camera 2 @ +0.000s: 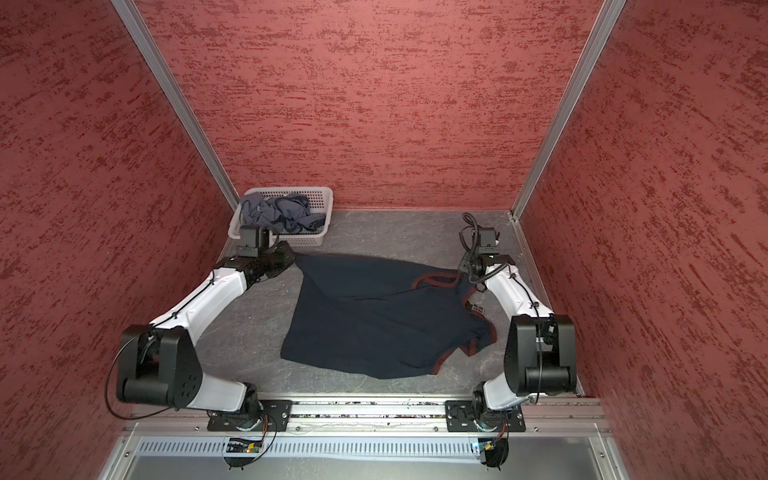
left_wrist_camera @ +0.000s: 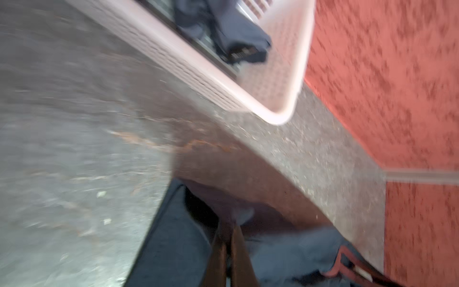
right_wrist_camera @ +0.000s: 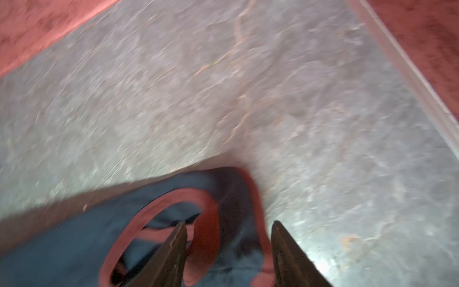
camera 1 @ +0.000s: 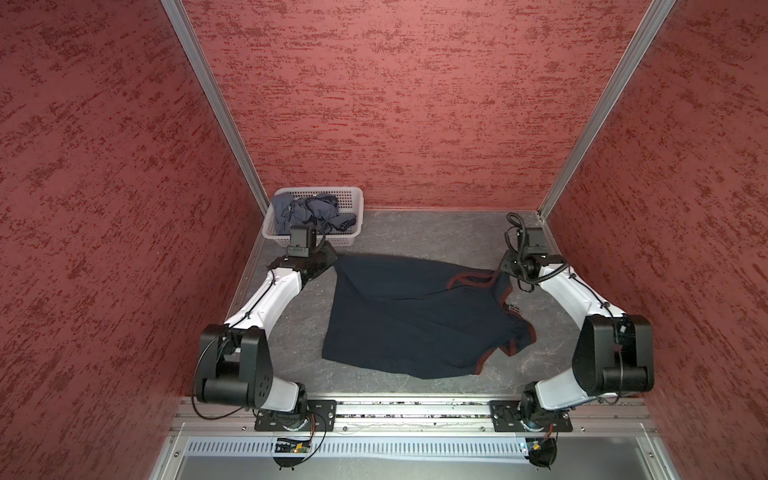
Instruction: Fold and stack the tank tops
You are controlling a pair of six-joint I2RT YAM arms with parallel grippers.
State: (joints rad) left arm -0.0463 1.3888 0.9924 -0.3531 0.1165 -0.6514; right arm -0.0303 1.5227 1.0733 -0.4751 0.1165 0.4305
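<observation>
A dark navy tank top (camera 1: 415,320) (camera 2: 374,320) with maroon trim lies spread and wrinkled on the grey table, seen in both top views. My left gripper (camera 1: 330,257) (left_wrist_camera: 228,225) is shut on the top's far left corner. My right gripper (camera 1: 505,270) (right_wrist_camera: 229,223) stands open at the far right. Its fingers straddle a maroon-edged shoulder strap (right_wrist_camera: 238,218) without pinching it. A slate grey-blue tank top (camera 1: 299,212) (left_wrist_camera: 238,32) sits crumpled in the basket.
The white perforated basket (camera 1: 355,197) (left_wrist_camera: 285,74) stands in the far left corner, just behind my left wrist. Red textured walls (camera 1: 415,104) close in the table on three sides. A metal rail (camera 1: 415,409) runs along the near edge.
</observation>
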